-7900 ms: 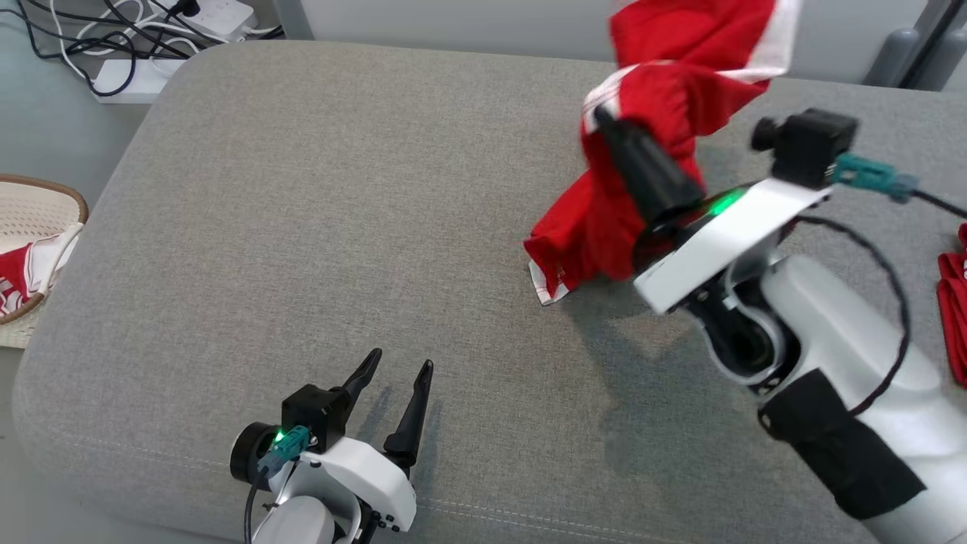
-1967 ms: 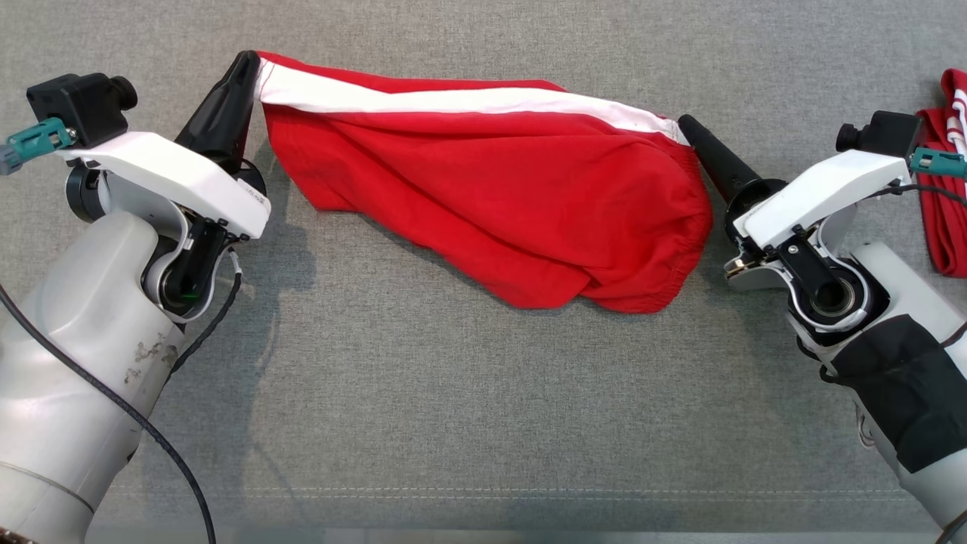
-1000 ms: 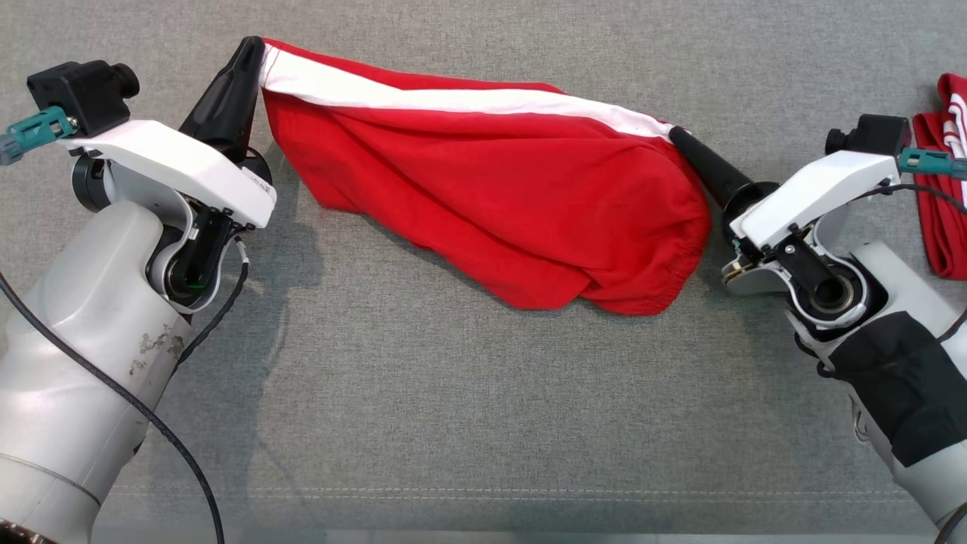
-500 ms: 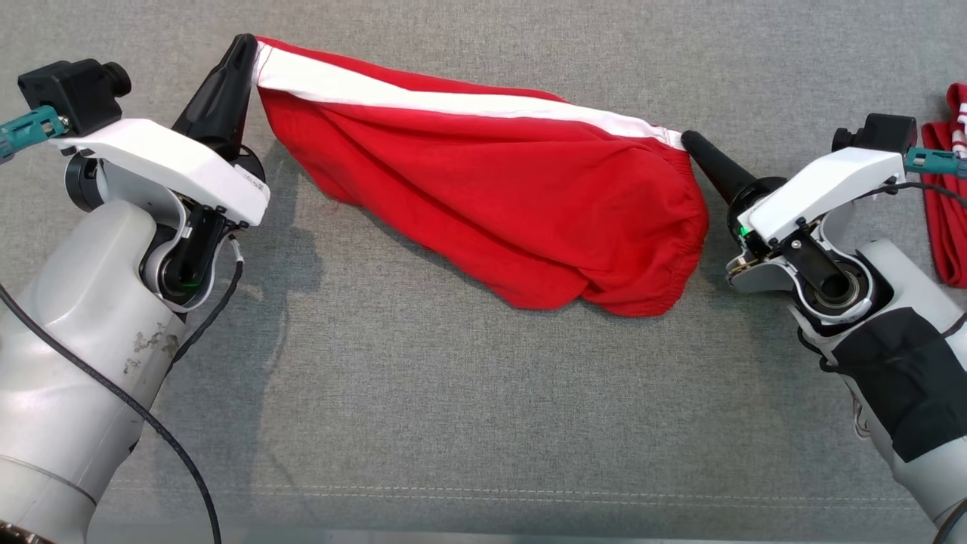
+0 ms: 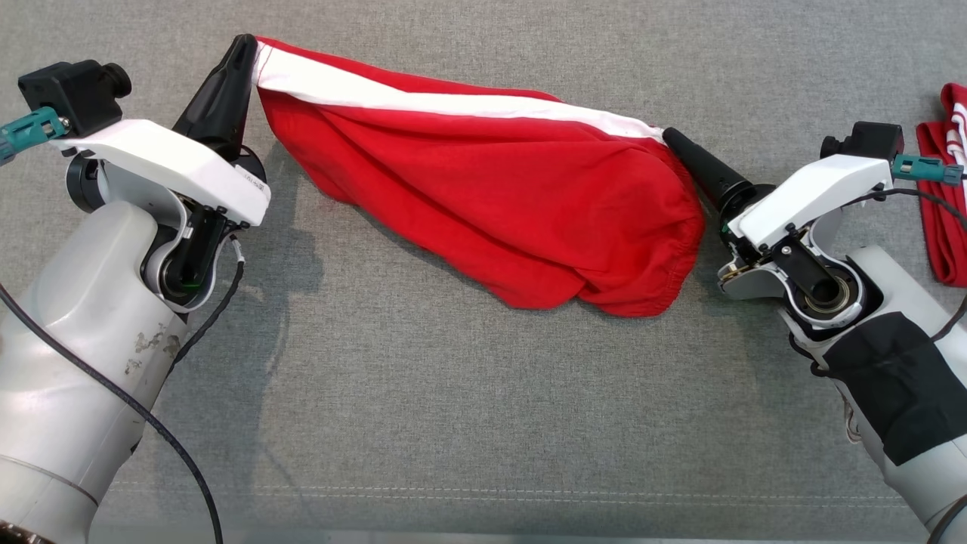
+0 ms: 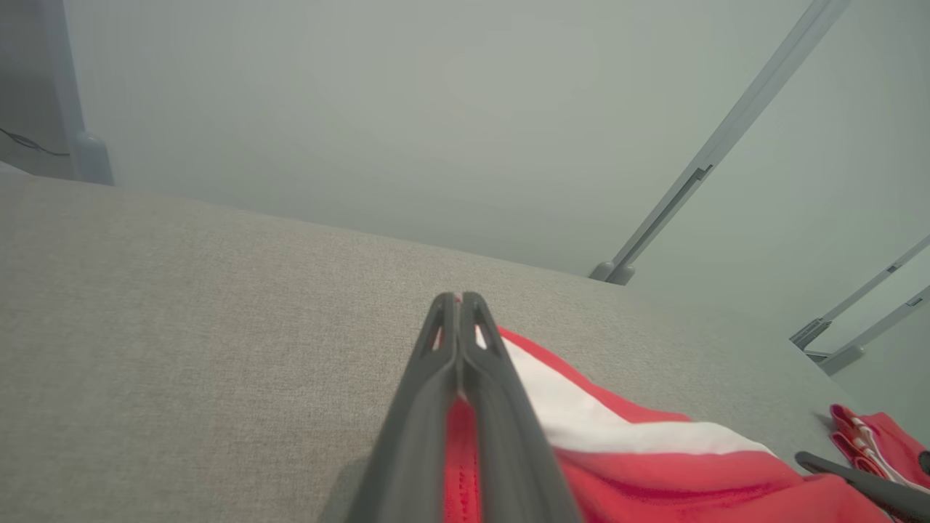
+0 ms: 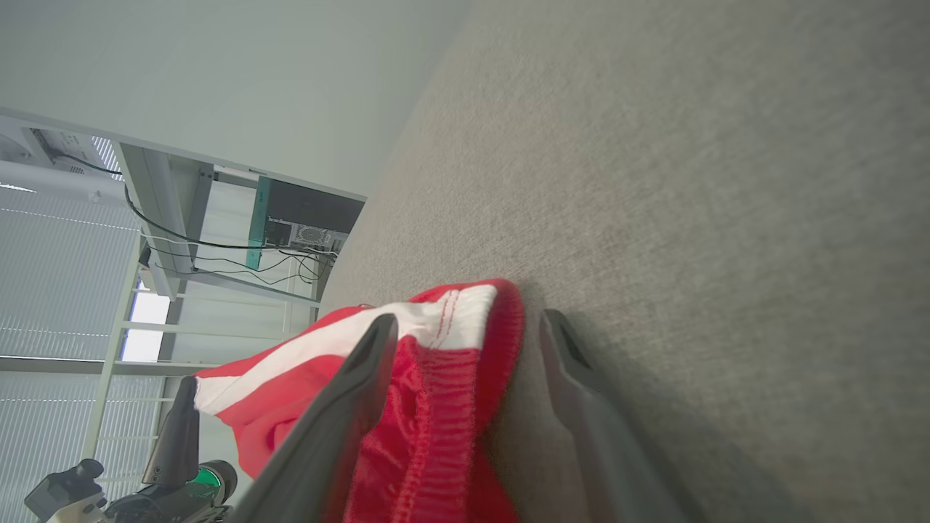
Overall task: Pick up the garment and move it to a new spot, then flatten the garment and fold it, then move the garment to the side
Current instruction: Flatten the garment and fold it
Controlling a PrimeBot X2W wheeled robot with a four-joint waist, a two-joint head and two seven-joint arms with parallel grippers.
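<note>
The red, white-edged garment is stretched out, rumpled.

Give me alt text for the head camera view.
A red fabric garment with a white stripe is stretched over a grey upholstered cushion. The left gripper pinches one corner, and the right gripper meets the opposite one. A second red and white cloth lies at the right edge.

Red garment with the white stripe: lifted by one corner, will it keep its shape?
Probably not: the red cloth garment sags in soft folds onto the grey cushion, so likely floppy. Seemingly light: the left gripper holds a corner by a thin pinch. With the right gripper open, that end would probably drop.
</note>
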